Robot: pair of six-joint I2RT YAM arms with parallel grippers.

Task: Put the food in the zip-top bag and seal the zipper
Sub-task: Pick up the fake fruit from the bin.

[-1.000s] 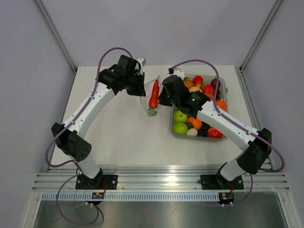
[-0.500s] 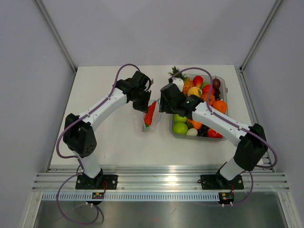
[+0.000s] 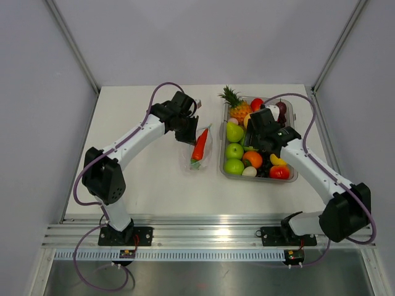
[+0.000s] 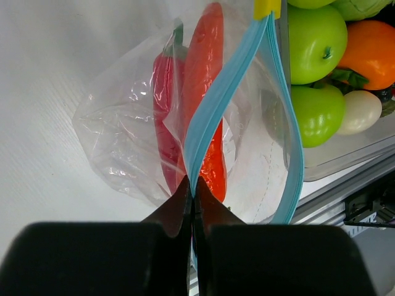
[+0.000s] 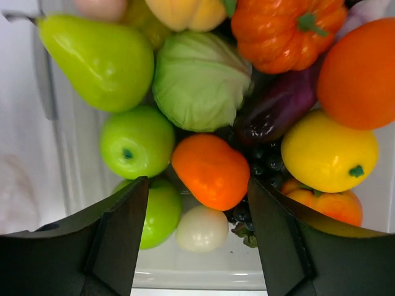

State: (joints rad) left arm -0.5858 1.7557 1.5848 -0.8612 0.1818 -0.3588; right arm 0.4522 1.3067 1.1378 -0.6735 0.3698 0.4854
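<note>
While L gripper (image 4: 192, 185) clamps the zipper (image 4: 222, 98), which runs straight ahead of its jaws w/ chili (image 4: 162, 111) in zip-top bag (image 4: 117, 129) alongside, R gripper (image 5: 197, 197) gapes empty over the tray (image 5: 65, 166), farther off.

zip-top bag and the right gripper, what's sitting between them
In the top view, the clear tray's left wall and green apples lie between the zip-top bag and the right gripper, which hangs open over the tray's fruit.
</note>
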